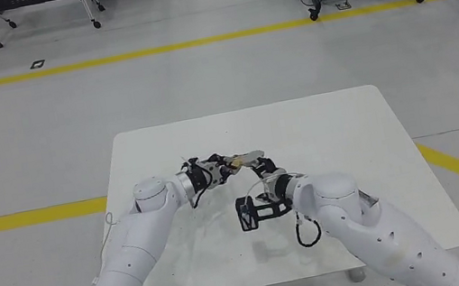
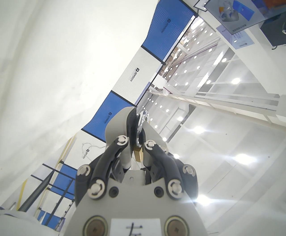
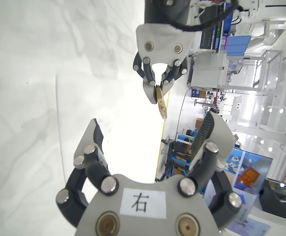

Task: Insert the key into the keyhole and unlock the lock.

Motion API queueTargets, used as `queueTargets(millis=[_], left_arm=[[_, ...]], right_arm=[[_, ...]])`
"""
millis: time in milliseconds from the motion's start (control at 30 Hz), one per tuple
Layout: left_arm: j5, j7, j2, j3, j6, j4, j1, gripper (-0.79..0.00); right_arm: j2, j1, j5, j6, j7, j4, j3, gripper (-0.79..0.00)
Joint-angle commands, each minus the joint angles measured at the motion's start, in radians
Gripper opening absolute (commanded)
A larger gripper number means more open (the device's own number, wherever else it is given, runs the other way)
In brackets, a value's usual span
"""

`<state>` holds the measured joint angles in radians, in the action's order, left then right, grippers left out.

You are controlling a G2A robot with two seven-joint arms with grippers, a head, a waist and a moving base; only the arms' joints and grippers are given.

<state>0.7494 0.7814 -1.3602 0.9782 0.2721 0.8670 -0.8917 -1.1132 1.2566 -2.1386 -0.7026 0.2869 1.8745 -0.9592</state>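
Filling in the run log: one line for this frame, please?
left fingers: shut on small brass padlock | thin metal key: sticking out of padlock's keyhole end | right fingers: open, empty, facing key

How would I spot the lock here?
Look above the middle of the white table, where the two arms meet. The left gripper pinches it: a small brass lock, the only gold-coloured thing among grey and black parts.

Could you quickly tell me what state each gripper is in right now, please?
Left gripper: closed on the padlock.
Right gripper: open, holding nothing.
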Motion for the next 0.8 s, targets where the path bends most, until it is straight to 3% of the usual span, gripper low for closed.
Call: queueTargets(millis=[0,167,367,500,767], left_arm=[[-0.015,-0.026,0.003,0.009,-0.04,0.021,-0.012,-0.785],[-0.071,-0.076,0.01,0.022,-0.113,0.076,-0.04,-0.785],[-0.221,-0.111,0.023,0.02,-0.231,0.164,-0.07,-0.785],[-0.288,-0.121,0.033,0.031,-0.312,0.226,-0.109,-0.785],[-0.337,-0.075,0.04,0.029,-0.297,0.267,-0.13,-0.785]], right_arm=[[0.006,0.012,0.04,-0.004,-0.063,0.001,-0.038,-0.785],[0.025,0.043,0.092,-0.055,-0.197,-0.001,-0.116,-0.785],[0.038,-0.02,0.111,-0.31,-0.255,-0.083,-0.11,-0.785],[0.038,-0.051,0.162,-0.31,-0.292,-0.122,-0.088,-0.785],[0.041,-0.077,0.193,-0.265,-0.363,-0.179,-0.08,-0.785]])
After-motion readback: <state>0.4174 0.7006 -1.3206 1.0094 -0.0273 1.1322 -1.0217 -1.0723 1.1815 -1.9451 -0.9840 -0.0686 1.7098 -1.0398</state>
